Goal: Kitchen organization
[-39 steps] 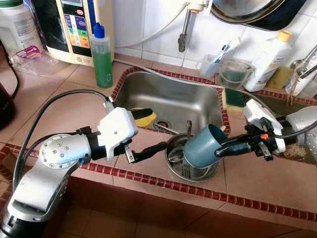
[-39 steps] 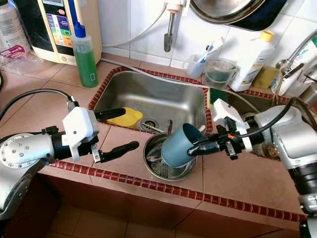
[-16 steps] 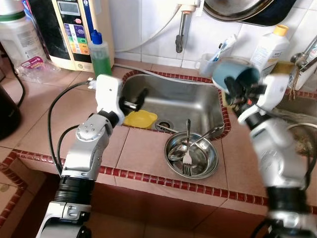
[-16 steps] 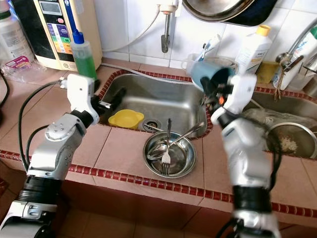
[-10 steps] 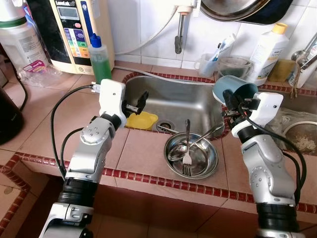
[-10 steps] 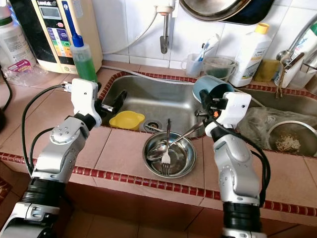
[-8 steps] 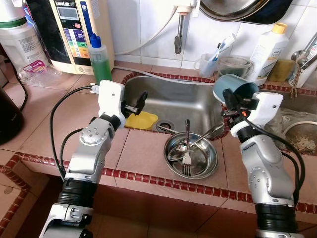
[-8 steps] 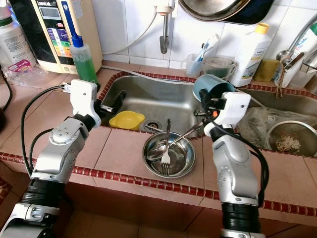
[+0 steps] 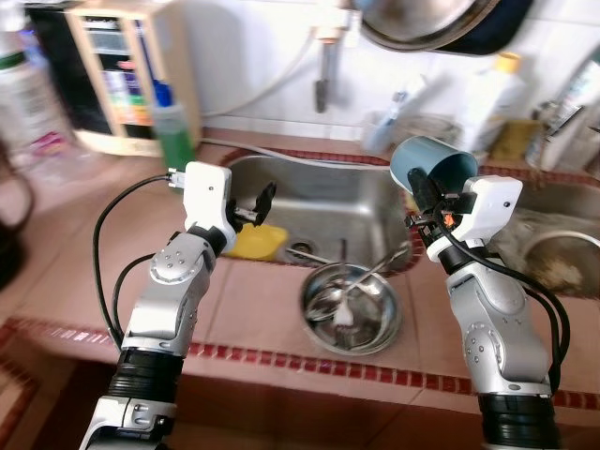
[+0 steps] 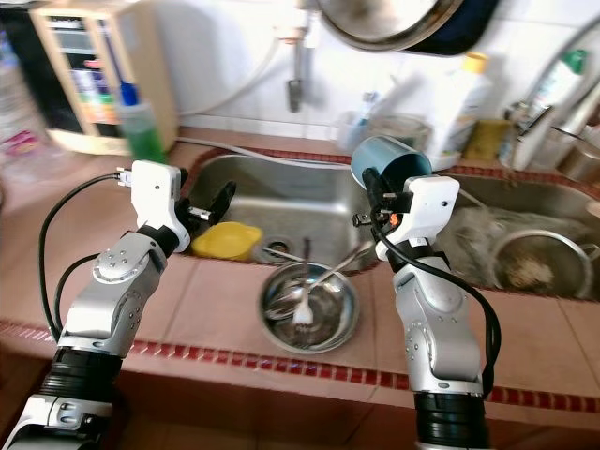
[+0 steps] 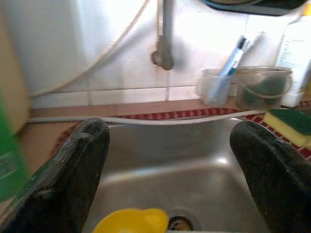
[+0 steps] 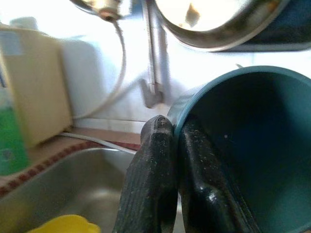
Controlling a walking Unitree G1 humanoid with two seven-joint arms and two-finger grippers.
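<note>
Right jaws (image 12: 176, 145) clamped on blue cup (image 9: 429, 164) rim; left jaws (image 11: 170, 160) apart; background blurred.

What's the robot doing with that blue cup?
The right gripper holds the blue cup up by its rim, one finger inside and one outside, above the sink. The left gripper is open over the sink's left side, near a yellow bowl. A metal bowl of cutlery sits on the counter.

I see sink (image 9: 337, 202) frame centre, bowl (image 9: 350, 309) on counter before it, bottle (image 9: 174, 131) upper left, cup (image 9: 427, 165) right of centre, above bowl.
</note>
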